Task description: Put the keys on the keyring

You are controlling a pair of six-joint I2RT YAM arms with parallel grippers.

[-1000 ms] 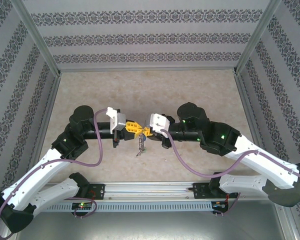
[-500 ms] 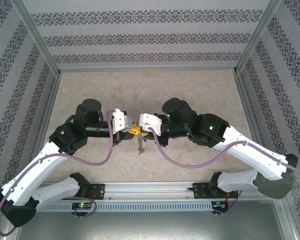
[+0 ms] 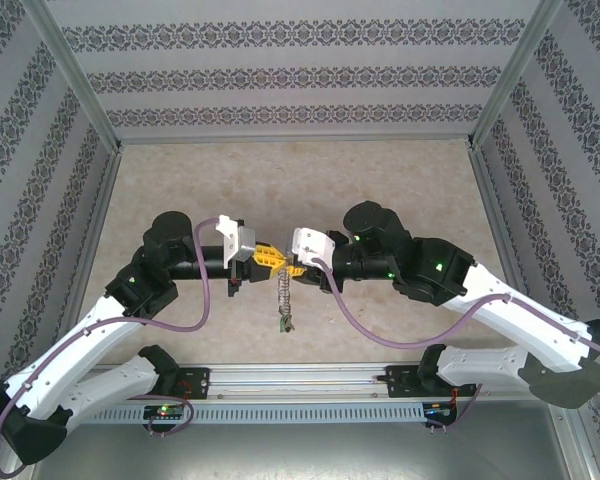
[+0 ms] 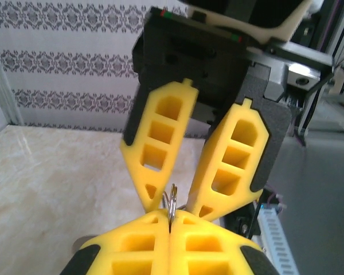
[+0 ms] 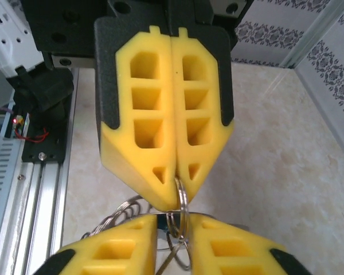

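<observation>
Clamping its fingers together, the left gripper (image 4: 170, 217) is pinching the thin silver keyring (image 5: 183, 197); the right gripper (image 5: 172, 222) is holding its fingers apart around it. From above, the keyring is dangling as a grey strand over a beige marbled table (image 3: 380, 180), patterned walls (image 3: 300, 75) surrounding.

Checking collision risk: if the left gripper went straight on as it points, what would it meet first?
The right gripper, facing it tip to tip, open around the small wire ring the left gripper pinches. Gap looks tiny; depth unclear.
</observation>
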